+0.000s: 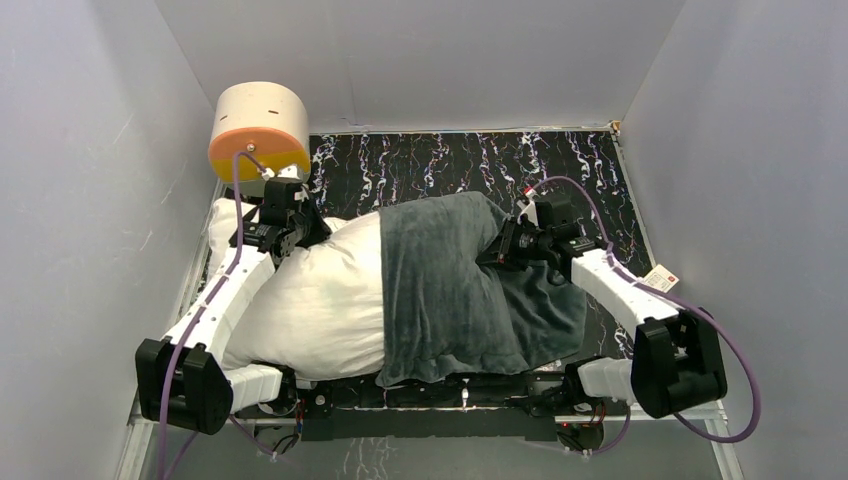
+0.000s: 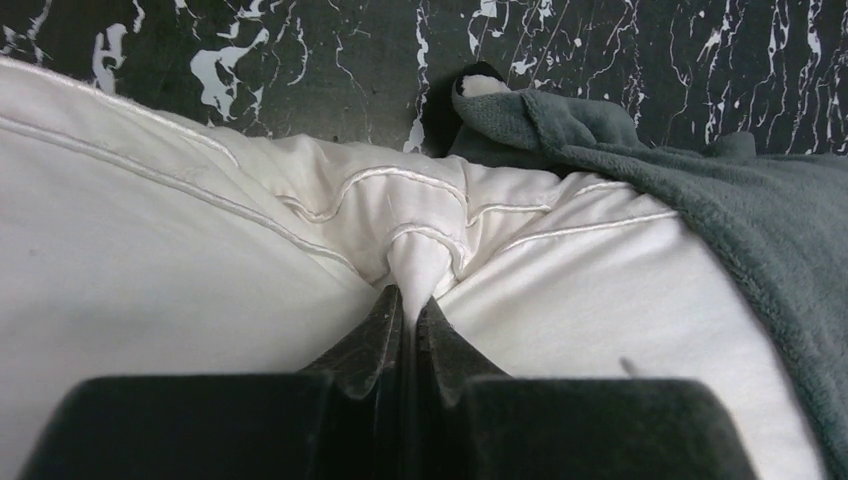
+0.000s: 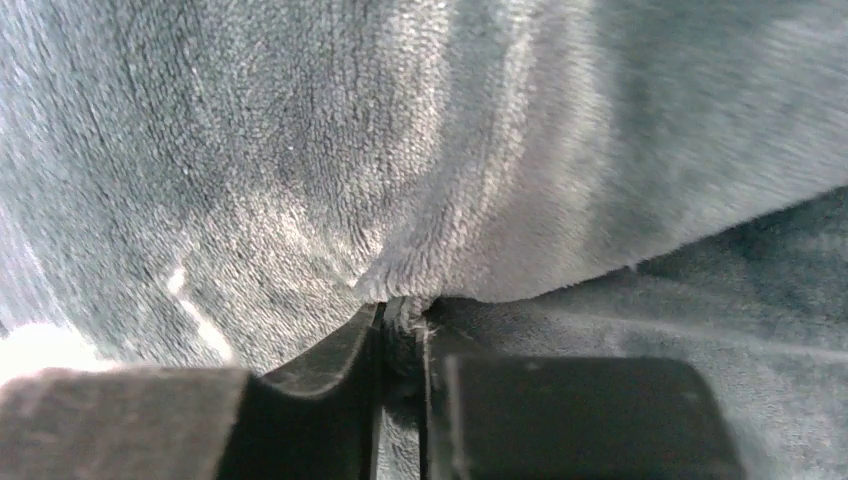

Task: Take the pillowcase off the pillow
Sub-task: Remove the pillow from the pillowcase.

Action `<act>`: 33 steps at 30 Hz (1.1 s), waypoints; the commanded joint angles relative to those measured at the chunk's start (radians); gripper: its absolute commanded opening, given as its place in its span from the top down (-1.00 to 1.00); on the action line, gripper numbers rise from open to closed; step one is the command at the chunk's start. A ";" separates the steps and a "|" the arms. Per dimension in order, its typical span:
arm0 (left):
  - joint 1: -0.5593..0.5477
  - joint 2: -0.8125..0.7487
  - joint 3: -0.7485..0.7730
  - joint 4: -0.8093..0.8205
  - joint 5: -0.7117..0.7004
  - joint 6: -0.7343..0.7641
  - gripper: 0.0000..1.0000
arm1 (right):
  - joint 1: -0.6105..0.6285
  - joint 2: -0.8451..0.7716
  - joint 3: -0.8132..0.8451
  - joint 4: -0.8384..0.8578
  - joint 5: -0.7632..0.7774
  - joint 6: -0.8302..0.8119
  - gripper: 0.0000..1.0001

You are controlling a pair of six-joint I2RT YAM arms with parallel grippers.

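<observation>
Marbling of white on black covers the bench (image 1: pixel 450 160), which is enclosed by plain pale grey walls (image 1: pixel 420 60) at left, right and far sides. The pillow (image 1: pixel 320 300) is laid across the near half, its right part covered by the grey-green pillowcase (image 1: pixel 450 290). A fold of the pillow is pinched by the left hand (image 2: pixel 410 312); pillowcase plush is nipped by the right hand (image 3: pixel 400 315). A cream-and-orange cylinder (image 1: pixel 258 128) is seen far left.

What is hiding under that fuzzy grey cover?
A big white pillow. Its left part sticks out from the grey pillowcase. The rest is covered, so you cannot see how far in it goes.
</observation>
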 commanded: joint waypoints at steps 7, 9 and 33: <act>0.013 -0.102 0.282 -0.294 0.137 0.178 -0.58 | 0.023 0.224 0.254 0.165 0.162 0.076 0.68; 0.012 -0.118 0.338 -0.326 0.207 0.210 -0.70 | 0.022 0.286 0.323 0.099 0.132 0.034 0.58; -0.018 -0.104 0.002 -0.330 0.234 0.137 -0.48 | -0.204 0.238 0.291 -0.255 0.643 -0.257 -0.97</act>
